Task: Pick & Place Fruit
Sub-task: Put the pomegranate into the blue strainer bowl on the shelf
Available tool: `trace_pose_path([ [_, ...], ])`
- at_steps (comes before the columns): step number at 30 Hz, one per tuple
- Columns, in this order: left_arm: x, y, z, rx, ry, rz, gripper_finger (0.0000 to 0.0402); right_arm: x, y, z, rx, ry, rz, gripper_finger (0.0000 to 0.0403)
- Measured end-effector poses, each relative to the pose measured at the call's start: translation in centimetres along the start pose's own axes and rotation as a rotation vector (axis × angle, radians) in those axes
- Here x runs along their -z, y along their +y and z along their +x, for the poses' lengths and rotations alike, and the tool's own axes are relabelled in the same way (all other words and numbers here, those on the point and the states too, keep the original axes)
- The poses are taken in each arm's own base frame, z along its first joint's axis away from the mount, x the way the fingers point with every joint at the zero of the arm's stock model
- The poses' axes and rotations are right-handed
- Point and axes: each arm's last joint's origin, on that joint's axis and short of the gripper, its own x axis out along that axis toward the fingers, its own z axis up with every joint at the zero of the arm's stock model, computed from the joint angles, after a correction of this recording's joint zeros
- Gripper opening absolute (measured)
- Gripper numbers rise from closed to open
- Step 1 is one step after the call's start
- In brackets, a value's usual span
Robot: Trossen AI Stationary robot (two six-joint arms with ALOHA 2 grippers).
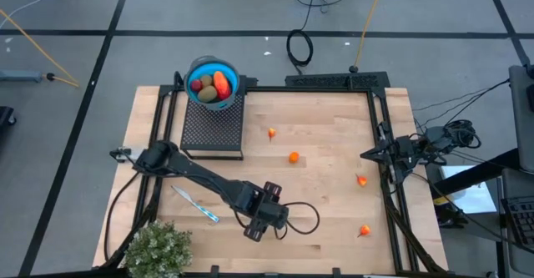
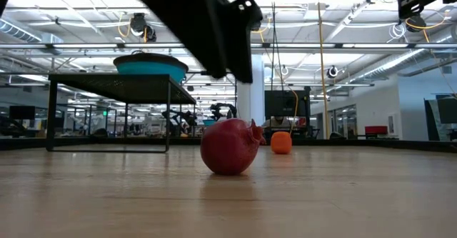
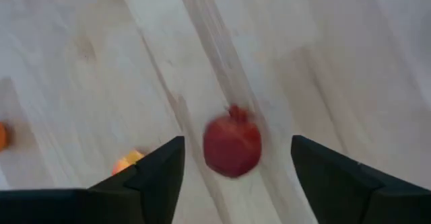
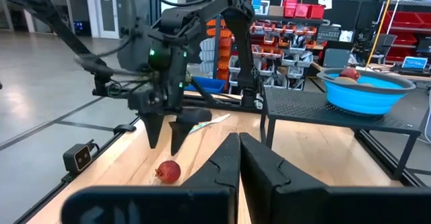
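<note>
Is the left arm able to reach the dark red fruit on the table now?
Probably yes. The left gripper hangs open just above the dark red fruit, which lies between its fingers with nothing in the way.

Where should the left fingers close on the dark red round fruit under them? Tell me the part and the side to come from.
Grip the dark red round fruit across its widest middle, coming straight down from above. It lies alone on the bare table, and its small crown points sideways, so keep off that end. The left gripper hangs open above it, one finger each side. The right gripper waits shut at the table's right edge.
</note>
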Motion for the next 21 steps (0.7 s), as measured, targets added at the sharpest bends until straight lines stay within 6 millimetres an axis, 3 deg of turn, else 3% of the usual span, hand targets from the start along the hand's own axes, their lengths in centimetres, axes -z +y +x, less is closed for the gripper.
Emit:
trace_pose_path([
  [6,0.3,-0.1,1.9,0.004,0.047,0.045,0.0297,0.0,0.0,0.0,0.000,0.000,0.000,0.0004],
  [21,1.7,0.5,4.4,0.001,0.064,0.067,0.0299,0.0,0.0,0.0,0.000,0.000,0.000,0.0004],
])
